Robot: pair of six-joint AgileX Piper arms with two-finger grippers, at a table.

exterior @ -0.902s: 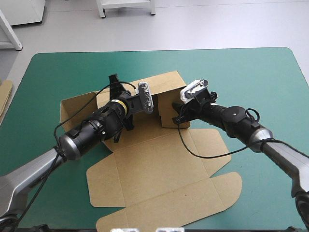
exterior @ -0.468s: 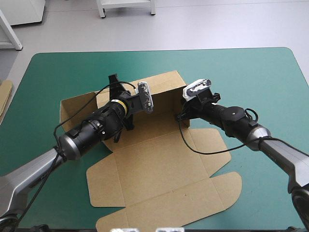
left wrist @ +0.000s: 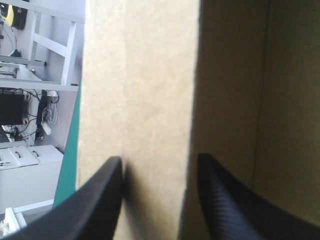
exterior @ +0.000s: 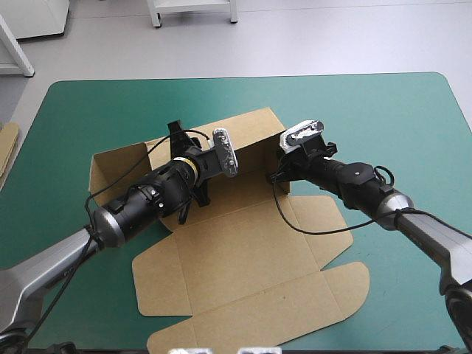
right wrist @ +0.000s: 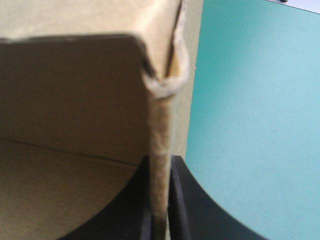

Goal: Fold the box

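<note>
While spread flat toward the near edge of the teal-green desk [exterior: 413,118], stands with walls raised all along its far part, near the desk's middle: so for the brown box [exterior: 243,251]. Grips the thin edge of the right-end wall with the right jaws, pressed almost together on the board. Holds the left jaws apart, gripping nothing, close before a raised board panel.

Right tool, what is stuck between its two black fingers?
A raised wall of the box, edge-on, pinched between the fingers of the right tool. The right wrist view shows it.
</note>
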